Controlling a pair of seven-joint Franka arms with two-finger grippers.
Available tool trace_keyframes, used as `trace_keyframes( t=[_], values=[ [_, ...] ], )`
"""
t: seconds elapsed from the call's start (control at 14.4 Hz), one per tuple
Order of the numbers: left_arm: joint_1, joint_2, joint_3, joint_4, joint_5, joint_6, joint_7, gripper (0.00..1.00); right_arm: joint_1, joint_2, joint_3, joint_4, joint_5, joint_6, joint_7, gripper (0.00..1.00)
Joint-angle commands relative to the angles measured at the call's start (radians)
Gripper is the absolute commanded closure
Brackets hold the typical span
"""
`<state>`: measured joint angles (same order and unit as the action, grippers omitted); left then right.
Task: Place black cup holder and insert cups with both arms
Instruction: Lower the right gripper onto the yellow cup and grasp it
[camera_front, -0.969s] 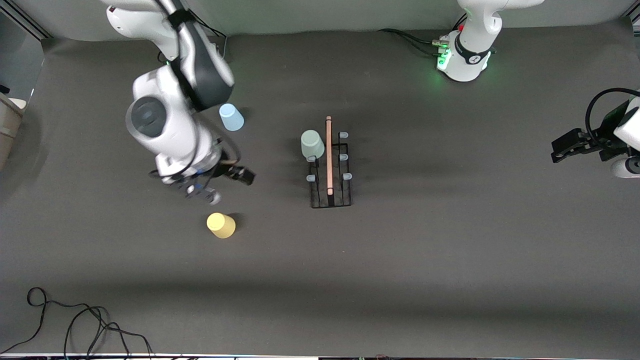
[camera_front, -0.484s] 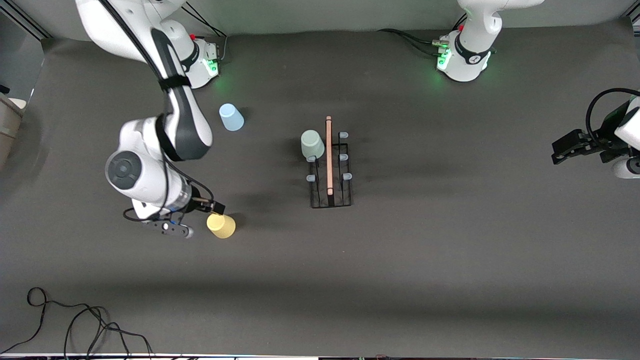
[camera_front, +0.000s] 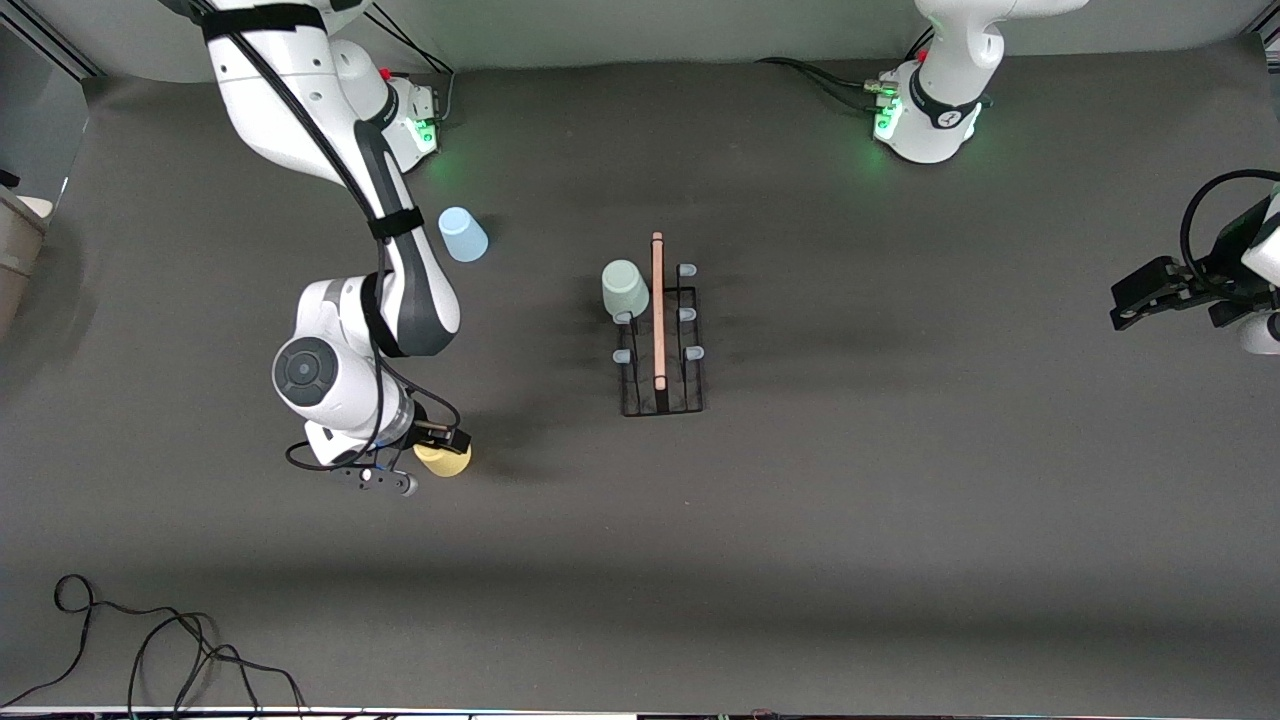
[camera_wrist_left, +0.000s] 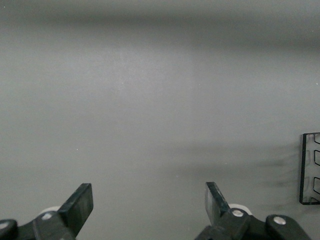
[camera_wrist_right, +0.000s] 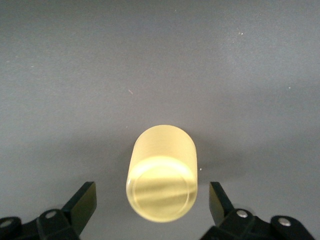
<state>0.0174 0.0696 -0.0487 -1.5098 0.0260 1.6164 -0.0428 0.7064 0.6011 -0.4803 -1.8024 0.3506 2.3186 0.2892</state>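
The black cup holder (camera_front: 660, 395) stands mid-table with its wooden handle bar (camera_front: 657, 310) upright. A pale green cup (camera_front: 625, 288) sits upside down on one of its pegs. A light blue cup (camera_front: 463, 235) stands upside down near the right arm's base. The yellow cup (camera_front: 450, 462) stands upside down nearer the front camera. My right gripper (camera_front: 440, 447) is open and down over it. In the right wrist view the yellow cup (camera_wrist_right: 162, 180) lies between the spread fingers (camera_wrist_right: 82, 200) of my right gripper (camera_wrist_right: 151, 194), and no pad touches it. My left gripper (camera_front: 1130, 298) waits open and empty at the left arm's end of the table; the left wrist view shows it (camera_wrist_left: 149, 197) over bare mat.
A loose black cable (camera_front: 150, 640) lies at the table corner nearest the front camera, on the right arm's end. A dark slotted object (camera_wrist_left: 310, 167) shows at the edge of the left wrist view. Several rack pegs (camera_front: 693, 352) are bare.
My right arm swung from between the blue and yellow cups down to the yellow cup, and its open fingers now straddle it. The left gripper barely shifted.
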Motion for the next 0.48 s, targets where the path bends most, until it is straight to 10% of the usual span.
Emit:
trace_keyframes(
  t=[0.0, 0.14, 0.28, 0.42],
  values=[
    [-0.002, 0.012, 0.004, 0.019, 0.000, -0.012, 0.001, 0.00, 0.004, 0.046, -0.003, 0.012, 0.031, 0.053, -0.036, 0.00],
    [-0.005, 0.012, 0.004, 0.019, 0.003, -0.003, -0.003, 0.00, 0.004, 0.058, 0.002, -0.005, 0.033, 0.102, -0.036, 0.02],
    [-0.005, 0.012, 0.004, 0.019, 0.005, -0.004, 0.000, 0.00, 0.011, 0.054, 0.002, -0.005, 0.038, 0.096, -0.036, 0.65],
    [0.001, 0.012, 0.004, 0.016, 0.003, -0.003, -0.005, 0.00, 0.015, 0.022, 0.002, -0.003, 0.038, 0.059, -0.038, 0.93]
  ],
)
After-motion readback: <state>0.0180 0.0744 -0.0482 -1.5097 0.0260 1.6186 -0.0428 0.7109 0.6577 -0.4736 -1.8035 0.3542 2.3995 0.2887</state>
